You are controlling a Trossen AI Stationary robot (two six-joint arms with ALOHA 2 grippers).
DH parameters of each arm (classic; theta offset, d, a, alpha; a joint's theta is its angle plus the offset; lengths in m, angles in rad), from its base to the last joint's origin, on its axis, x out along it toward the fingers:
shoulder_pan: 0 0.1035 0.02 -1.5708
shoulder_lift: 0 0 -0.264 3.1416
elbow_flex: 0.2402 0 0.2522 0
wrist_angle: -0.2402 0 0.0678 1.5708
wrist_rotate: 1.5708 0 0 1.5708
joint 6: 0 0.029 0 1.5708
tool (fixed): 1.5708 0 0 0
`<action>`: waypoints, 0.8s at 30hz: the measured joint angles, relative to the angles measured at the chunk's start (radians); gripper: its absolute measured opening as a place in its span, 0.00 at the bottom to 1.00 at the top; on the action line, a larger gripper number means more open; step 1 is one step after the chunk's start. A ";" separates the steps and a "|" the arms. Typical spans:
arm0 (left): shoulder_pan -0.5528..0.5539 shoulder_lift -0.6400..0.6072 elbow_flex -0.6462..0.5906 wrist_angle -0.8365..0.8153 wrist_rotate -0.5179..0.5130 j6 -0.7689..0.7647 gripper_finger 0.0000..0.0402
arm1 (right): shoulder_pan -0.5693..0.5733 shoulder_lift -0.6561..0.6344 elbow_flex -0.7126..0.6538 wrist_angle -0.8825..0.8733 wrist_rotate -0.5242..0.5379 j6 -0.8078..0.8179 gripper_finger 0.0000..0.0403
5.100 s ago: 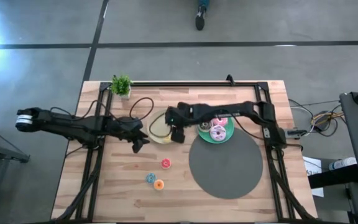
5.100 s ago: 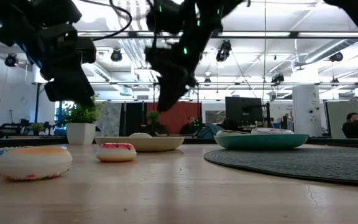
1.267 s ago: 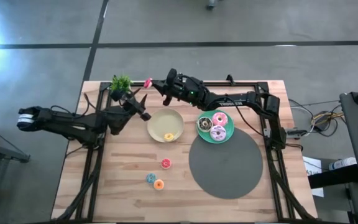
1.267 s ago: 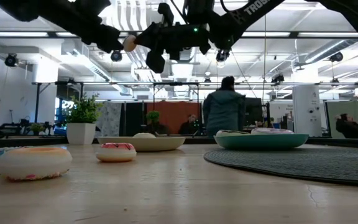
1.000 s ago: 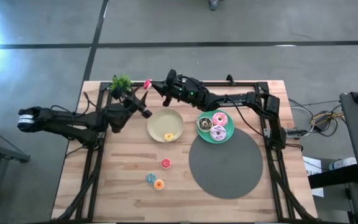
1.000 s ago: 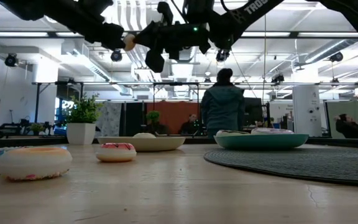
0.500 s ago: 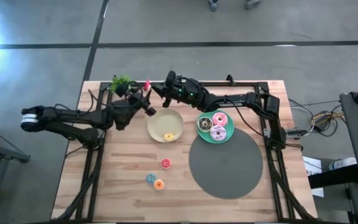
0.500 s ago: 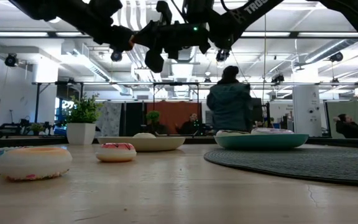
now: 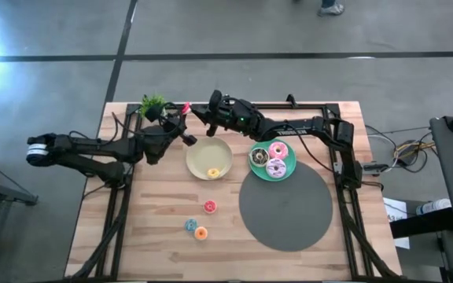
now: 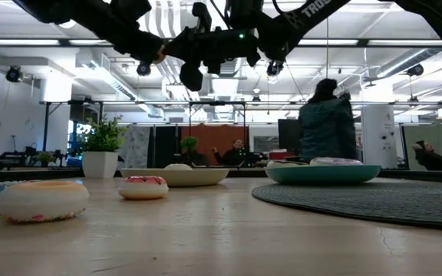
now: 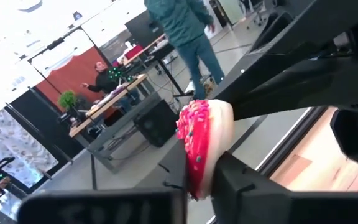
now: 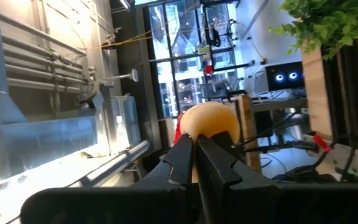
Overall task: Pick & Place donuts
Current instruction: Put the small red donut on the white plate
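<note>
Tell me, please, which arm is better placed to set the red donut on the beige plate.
Left: the left gripper holds the red donut, raised near the beige plate; the right gripper still grips it too, handing it over to the left.

A large open robotics lab or workshop: exposed silver ceiling ducts point(image 10: 163, 19), hanging black track lights point(image 10: 14, 74), desks with computer monitors point(image 10: 288, 136), grey concrete floor point(image 9: 53, 35), people at workstations

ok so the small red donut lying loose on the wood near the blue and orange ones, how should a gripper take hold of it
Come straight down on the red donut with the fingers spread across its outer rim. It lies flat on the table, so its sides are the only free faces, and a downward approach keeps clear of the blue donut and orange donut lying apart from it.
</note>
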 joint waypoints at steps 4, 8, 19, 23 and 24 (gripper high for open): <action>0.000 0.000 0.013 -0.039 -0.002 0.001 0.01 | 0.000 -0.011 -0.002 -0.036 -0.018 -0.090 0.05; 0.000 -0.001 0.009 -0.070 -0.002 -0.002 0.01 | 0.000 -0.057 -0.022 -0.130 -0.026 -0.176 0.16; -0.041 0.000 0.004 -0.310 0.170 -0.189 0.01 | -0.011 -0.401 -0.108 -0.803 -0.031 -0.702 0.51; -0.102 0.004 -0.052 -0.387 0.261 -0.275 0.01 | -0.011 -0.535 -0.133 -1.030 0.025 -0.788 0.54; -0.123 0.004 -0.068 -0.386 0.273 -0.278 0.01 | -0.011 -0.564 -0.142 -1.072 0.048 -0.796 0.54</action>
